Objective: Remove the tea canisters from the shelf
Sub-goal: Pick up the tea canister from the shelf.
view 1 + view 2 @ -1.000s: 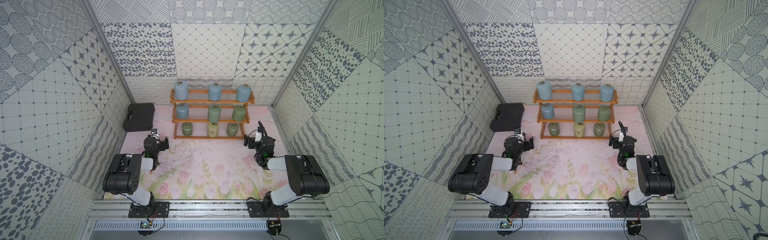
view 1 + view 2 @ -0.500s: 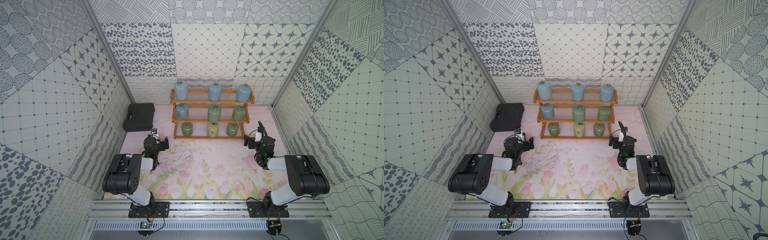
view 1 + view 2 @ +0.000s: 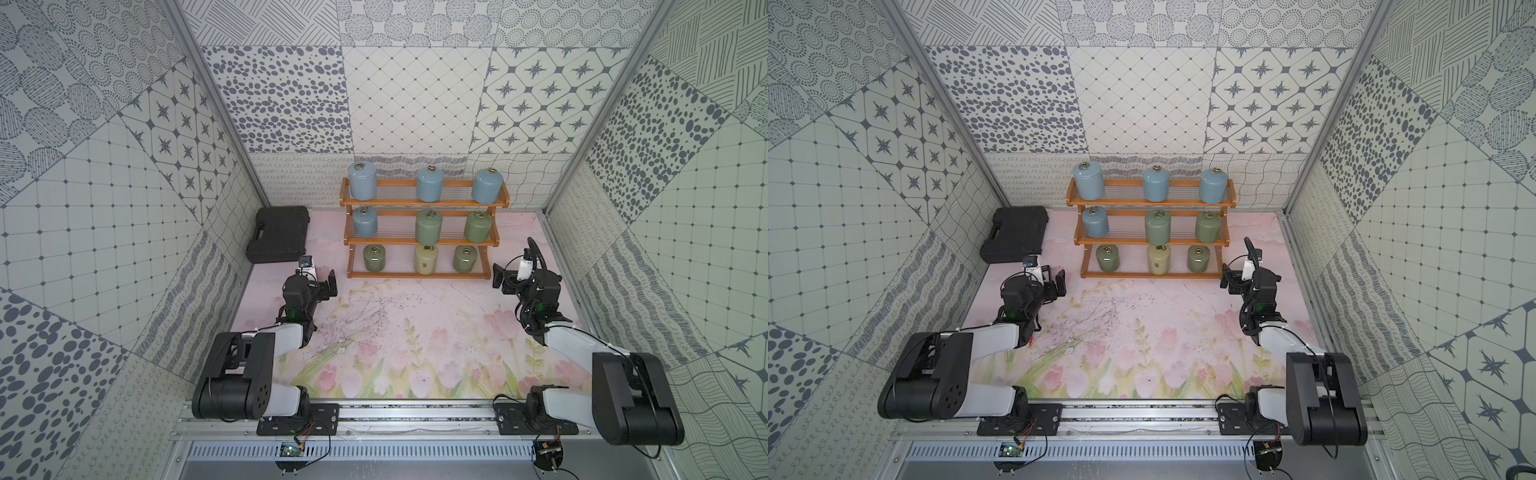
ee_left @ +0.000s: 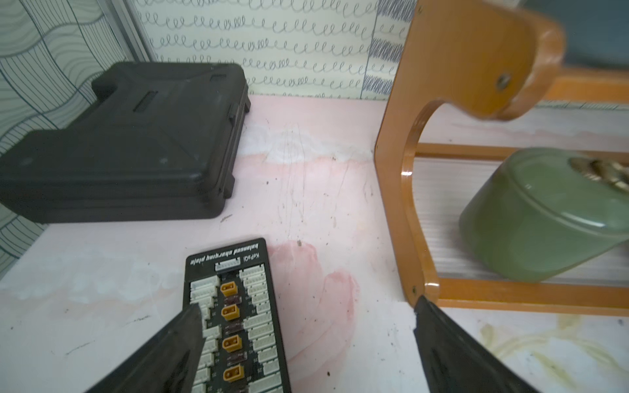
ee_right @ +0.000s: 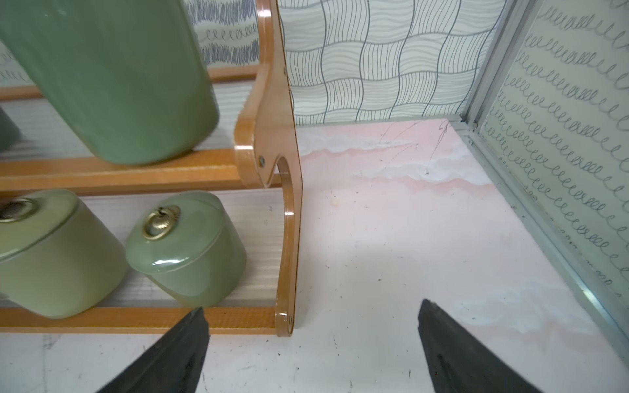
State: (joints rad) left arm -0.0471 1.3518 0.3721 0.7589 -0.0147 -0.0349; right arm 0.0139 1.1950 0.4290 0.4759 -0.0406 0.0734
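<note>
The orange-brown shelf (image 3: pixel 424 203) (image 3: pixel 1150 203) stands at the back of the floral mat with several tea canisters on its three tiers. Three light blue ones (image 3: pixel 430 184) fill the top tier. The middle tier holds a blue one (image 3: pixel 365 222) and two green ones (image 3: pixel 429 226). On the bottom tier a cream one (image 3: pixel 426 259) stands between two green ones (image 3: pixel 375 258) (image 5: pixel 190 245). My left gripper (image 3: pixel 322 283) (image 4: pixel 308 306) is open and empty, just off the shelf's left end. My right gripper (image 3: pixel 503 280) (image 5: pixel 311 308) is open and empty at the shelf's right end (image 5: pixel 287 238).
A black plastic case (image 3: pixel 278 235) (image 4: pixel 136 136) lies at the back left against the wall. A black charging board (image 4: pixel 235 306) with yellow connectors lies on the mat under my left gripper. Patterned walls close in on three sides, with a metal rail (image 3: pixel 374 415) in front.
</note>
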